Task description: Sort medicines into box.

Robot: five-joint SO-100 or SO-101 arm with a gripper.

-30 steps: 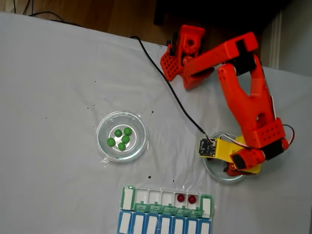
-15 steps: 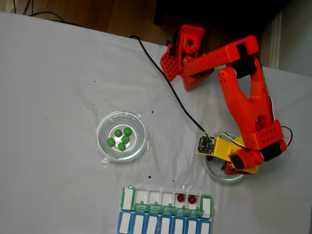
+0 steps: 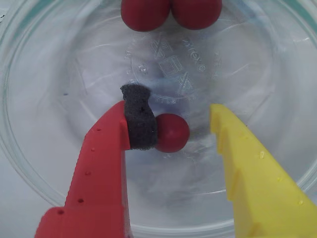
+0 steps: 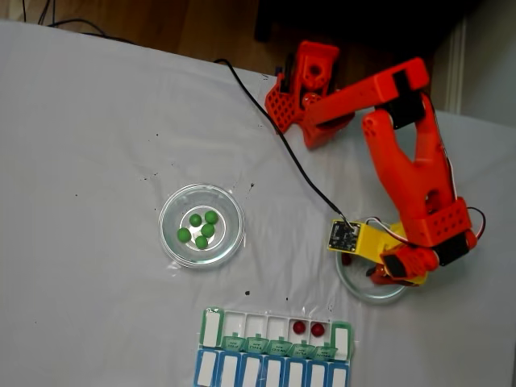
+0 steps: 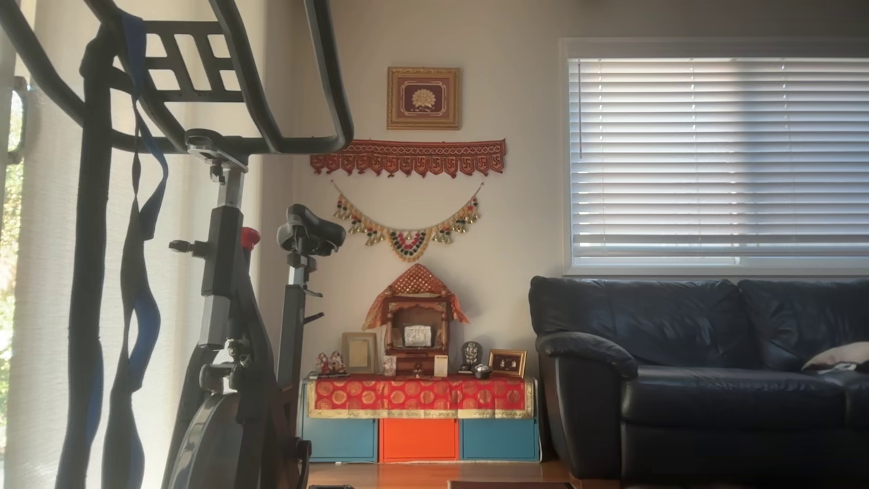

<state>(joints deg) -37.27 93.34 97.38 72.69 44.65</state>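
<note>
So far, five glossy green balls (image 4: 200, 229) wait in the left clear glass dish (image 4: 172, 242); two dark red balls (image 4: 308, 328) sit in the long white pill organiser (image 4: 347, 339). My pincer (image 3: 174, 133) gapes around a third red ball (image 3: 172, 133) in the right dish (image 4: 355, 289); two more (image 3: 171, 12) remain.

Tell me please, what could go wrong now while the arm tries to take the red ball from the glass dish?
The red ball touches only the padded red finger; the yellow finger is apart from it. As the gripper closes, the ball may roll away on the smooth glass dish. Two other red balls lie at the far wall; a slip could knock into them. Later, it might be dropped beside the box.
</note>
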